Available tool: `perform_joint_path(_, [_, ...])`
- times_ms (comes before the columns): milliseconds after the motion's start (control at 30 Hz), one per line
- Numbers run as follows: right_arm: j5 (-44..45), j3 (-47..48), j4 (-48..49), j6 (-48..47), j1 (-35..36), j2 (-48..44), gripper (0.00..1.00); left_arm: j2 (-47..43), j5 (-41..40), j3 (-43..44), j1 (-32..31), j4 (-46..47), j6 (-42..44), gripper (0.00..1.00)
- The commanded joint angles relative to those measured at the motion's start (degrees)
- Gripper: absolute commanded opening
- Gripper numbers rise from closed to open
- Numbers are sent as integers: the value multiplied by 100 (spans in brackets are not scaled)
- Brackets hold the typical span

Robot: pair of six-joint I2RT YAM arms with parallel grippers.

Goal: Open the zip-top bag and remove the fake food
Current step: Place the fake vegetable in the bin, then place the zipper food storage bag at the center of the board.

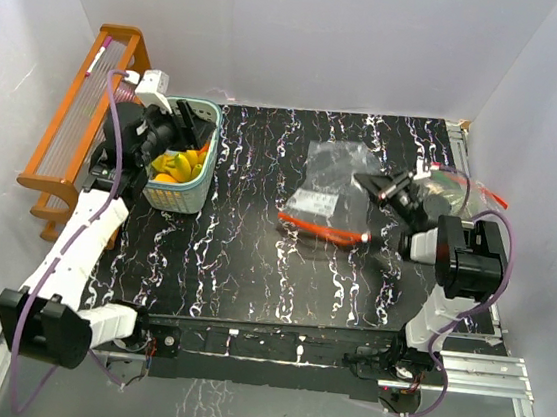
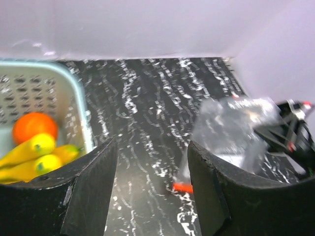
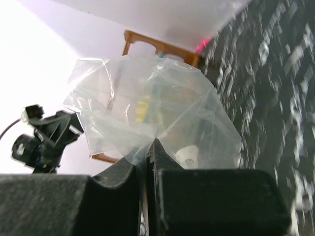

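Note:
The clear zip-top bag (image 1: 329, 186) hangs in the air over the black marbled table, its red zip strip (image 1: 321, 231) toward the front. It looks empty. My right gripper (image 1: 387, 188) is shut on the bag's right edge; in the right wrist view the jaws (image 3: 150, 147) pinch the plastic (image 3: 157, 105). The fake food (image 1: 178, 165) lies in the teal basket (image 1: 205, 175): an orange (image 2: 33, 127) and yellow bananas (image 2: 29, 155). My left gripper (image 1: 168, 134) hovers over the basket, open and empty (image 2: 152, 189). The bag also shows in the left wrist view (image 2: 231, 130).
A wooden rack (image 1: 80, 115) stands against the left wall to the left of the basket. Another clear bag with a red strip lies at the table's right edge behind the right gripper. White walls close in the table on three sides.

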Motion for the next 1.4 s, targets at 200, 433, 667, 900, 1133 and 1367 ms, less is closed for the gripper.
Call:
perform_joint_path(200, [935, 3215, -1565, -882, 768, 1128, 8, -180, 4, -393, -752, 211, 31, 57])
perform_joint_path(433, [1894, 4071, -2964, -1992, 796, 1255, 8, -288, 76, -457, -821, 109, 57, 57])
perform_joint_path(667, [3021, 3805, -4692, -3558, 797, 196, 66, -328, -107, -770, -814, 204, -174, 57])
perform_joint_path(900, [4580, 3609, -6514, -5290, 837, -1425, 83, -388, -248, -981, -915, 391, -323, 30])
perform_joint_path(1133, [6641, 3073, -7902, -6324, 852, -2439, 90, 6, -141, -1024, -1323, 777, -428, 47])
perform_joint_path(1367, [7004, 2899, -8406, -6199, 762, -2641, 93, 334, -217, -902, -1870, 952, -432, 56])
